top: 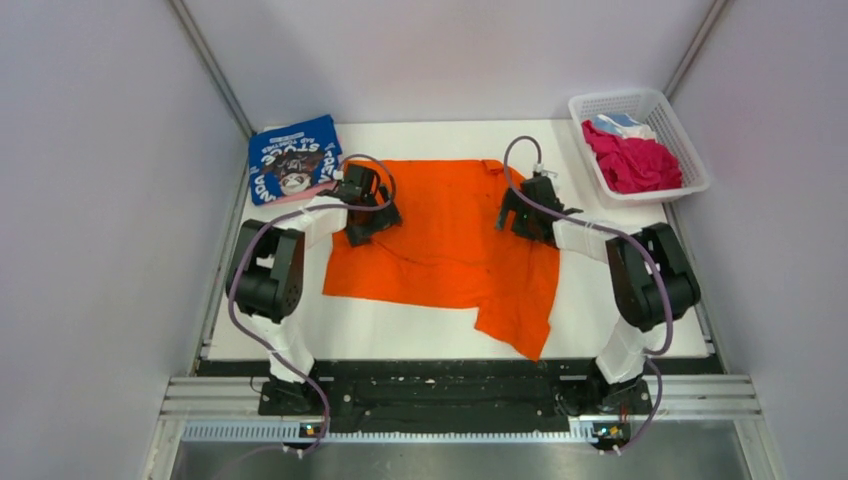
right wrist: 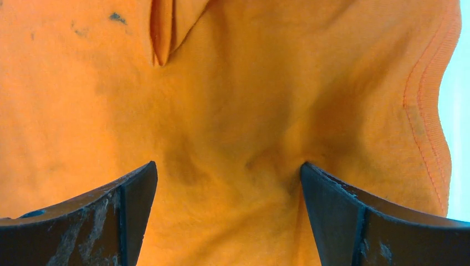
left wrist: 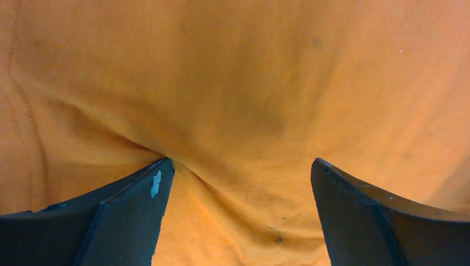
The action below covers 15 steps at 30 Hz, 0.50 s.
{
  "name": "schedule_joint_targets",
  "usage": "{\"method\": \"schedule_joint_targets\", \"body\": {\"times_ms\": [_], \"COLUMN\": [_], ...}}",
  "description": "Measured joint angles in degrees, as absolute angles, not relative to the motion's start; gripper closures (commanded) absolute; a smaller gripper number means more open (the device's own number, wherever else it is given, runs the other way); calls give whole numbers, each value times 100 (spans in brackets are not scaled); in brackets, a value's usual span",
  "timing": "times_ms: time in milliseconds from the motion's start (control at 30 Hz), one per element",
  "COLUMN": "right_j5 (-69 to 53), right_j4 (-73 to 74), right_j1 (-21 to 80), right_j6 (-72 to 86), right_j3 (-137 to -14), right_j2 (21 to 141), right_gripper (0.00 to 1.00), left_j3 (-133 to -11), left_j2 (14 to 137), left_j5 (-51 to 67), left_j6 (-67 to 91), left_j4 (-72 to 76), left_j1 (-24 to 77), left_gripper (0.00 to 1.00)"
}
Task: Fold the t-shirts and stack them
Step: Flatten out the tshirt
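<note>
Table (top: pixel 400 335): white, both arms reaching over it. Orange t-shirt (top: pixel 450 240): spread flat across the centre, one corner trailing toward the near edge on the right. White lattice basket (top: pixel 640 95): far right corner, holding a crumpled magenta t-shirt (top: pixel 635 165) with a light-blue t-shirt (top: pixel 620 123) behind it. Blue t-shirt (top: pixel 293 160): folded, print up, far left corner, just beside the orange cloth. Left gripper (left wrist: pixel 241 166): jaws spread wide, tips down on the orange fabric, which puckers at one finger. Right gripper (right wrist: pixel 228 166): likewise spread, tips on the cloth near its hemmed edge.
</note>
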<state>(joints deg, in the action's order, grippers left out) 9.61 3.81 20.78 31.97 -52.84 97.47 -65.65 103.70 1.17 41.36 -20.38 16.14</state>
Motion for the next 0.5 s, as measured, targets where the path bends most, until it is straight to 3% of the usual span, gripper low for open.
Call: {"method": "schedule_joint_targets", "body": {"times_ms": [300,500], "right_j5": [941,867], "right_j4": [327,515], "right_j1": [1404,1339], "right_j6": [2860,2633], "right_j3": [-6862,-6549], "right_j2": [10962,10079], "right_gripper": [1,1], "left_j3": [-8344,-7599], "left_j2": [11559,10700], "left_j5": [-285,-467], "left_j6": [3872,3822], "left_j4": [-2574,-2810], "left_j1": [1485,1459], "left_gripper": [1,1]}}
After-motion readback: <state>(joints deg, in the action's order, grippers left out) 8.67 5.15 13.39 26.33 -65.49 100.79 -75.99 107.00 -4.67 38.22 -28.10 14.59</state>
